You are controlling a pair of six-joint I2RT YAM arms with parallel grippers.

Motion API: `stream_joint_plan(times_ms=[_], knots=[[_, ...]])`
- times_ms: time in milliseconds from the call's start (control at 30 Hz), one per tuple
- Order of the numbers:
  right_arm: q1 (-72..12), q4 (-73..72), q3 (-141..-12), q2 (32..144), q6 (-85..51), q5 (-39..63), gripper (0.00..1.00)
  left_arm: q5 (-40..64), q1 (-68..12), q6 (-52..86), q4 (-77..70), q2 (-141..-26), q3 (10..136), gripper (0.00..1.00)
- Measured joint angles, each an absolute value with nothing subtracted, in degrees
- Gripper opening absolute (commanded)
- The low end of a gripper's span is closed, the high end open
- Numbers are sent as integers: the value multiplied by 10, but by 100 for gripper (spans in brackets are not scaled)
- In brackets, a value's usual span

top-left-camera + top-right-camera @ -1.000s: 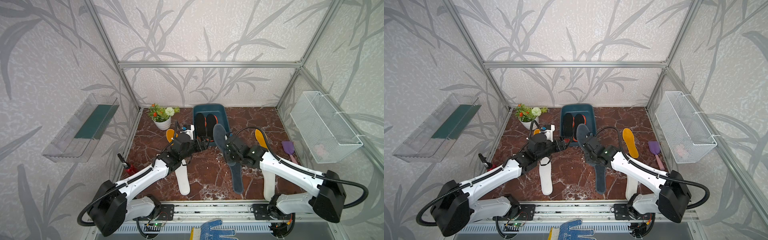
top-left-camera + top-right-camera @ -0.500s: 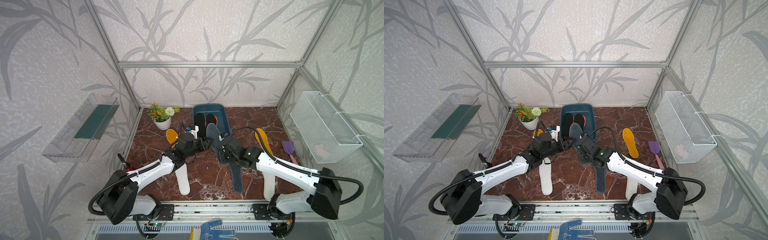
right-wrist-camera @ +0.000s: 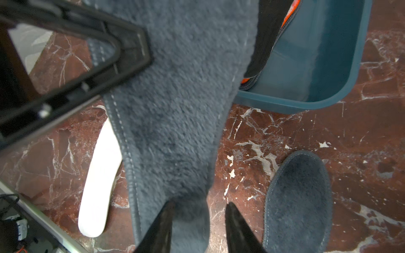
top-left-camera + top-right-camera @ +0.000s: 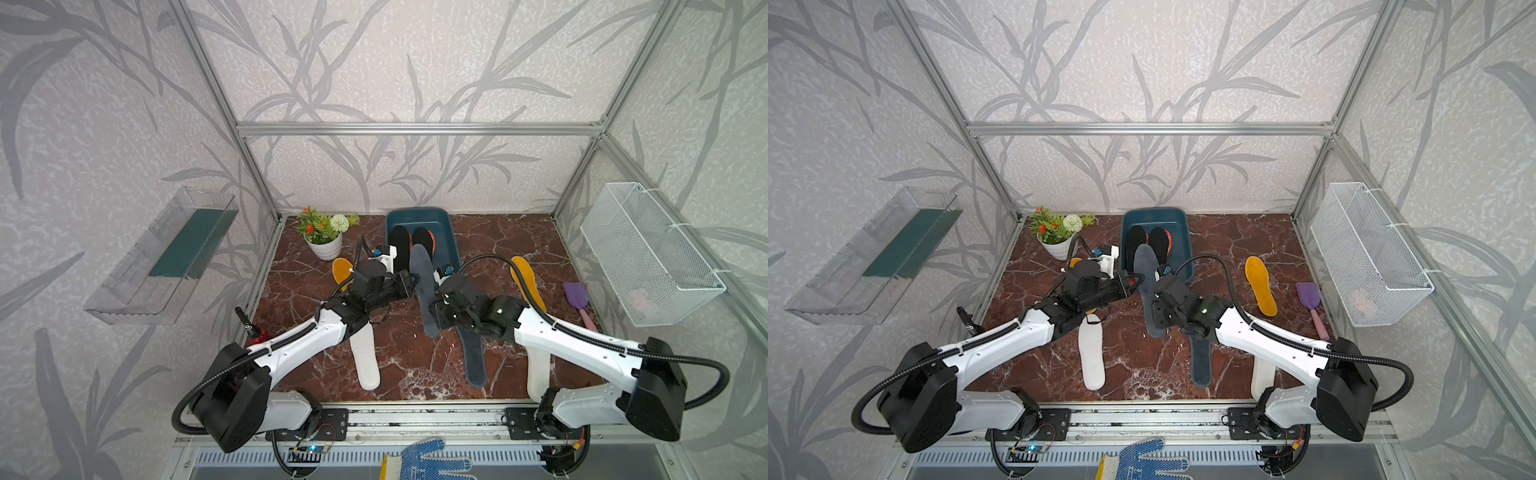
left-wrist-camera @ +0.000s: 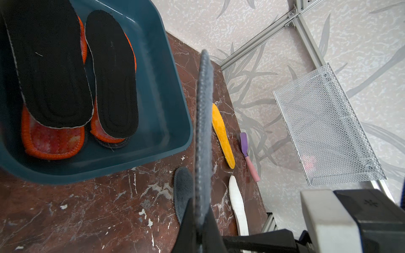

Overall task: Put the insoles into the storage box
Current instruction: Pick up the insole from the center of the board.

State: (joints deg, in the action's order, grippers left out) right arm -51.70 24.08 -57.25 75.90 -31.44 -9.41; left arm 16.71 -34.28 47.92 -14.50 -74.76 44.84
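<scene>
Left jaws clenched on the long edge of a dark grey felt insole (image 4: 420, 291), which is held up on edge just at the near end of the storage box (image 4: 452, 237). Right jaws stand parted around the same insole's lower end, released. The box sits at the back of the table (image 4: 407, 374) and holds black insoles (image 4: 400, 245) lying over red-orange ones; a second grey insole (image 4: 473, 357), a white insole (image 4: 365, 361) and a yellow insole (image 4: 525, 278) lie outside it on the table.

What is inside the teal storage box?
Two black insoles lie on two red-orange insoles in the storage box. A dark edge peeks out beneath one stack; whatever else lies underneath is covered.
</scene>
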Motion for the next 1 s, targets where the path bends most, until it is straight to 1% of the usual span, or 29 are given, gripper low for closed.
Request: stream_joint_plan(times_ms=[100,233,333,433,533,567,733,833,933,1000], knots=[[-494,215,-536,705,-310,-65,61,193,-315,471,-164,-725,442,0],[-407,152,-462,604,-302,24,64,237,-293,455,-189,-703,428,0],[-346,106,-418,545,-302,94,65,280,-292,435,-194,-690,423,0],[-314,75,-404,520,-302,157,63,321,-289,419,-198,-680,422,0],[-301,39,-404,529,-302,210,59,353,-287,406,-201,-672,422,0],[-300,24,-404,539,-303,228,56,362,-286,404,-202,-671,422,0],[-300,-29,-405,613,-309,301,49,390,-284,400,-211,-671,422,0],[-300,-53,-408,648,-317,334,46,401,-284,401,-219,-671,422,0],[-300,-73,-418,670,-321,356,40,407,-284,401,-223,-671,422,0],[-300,-90,-425,680,-326,367,39,410,-283,403,-228,-671,421,0]])
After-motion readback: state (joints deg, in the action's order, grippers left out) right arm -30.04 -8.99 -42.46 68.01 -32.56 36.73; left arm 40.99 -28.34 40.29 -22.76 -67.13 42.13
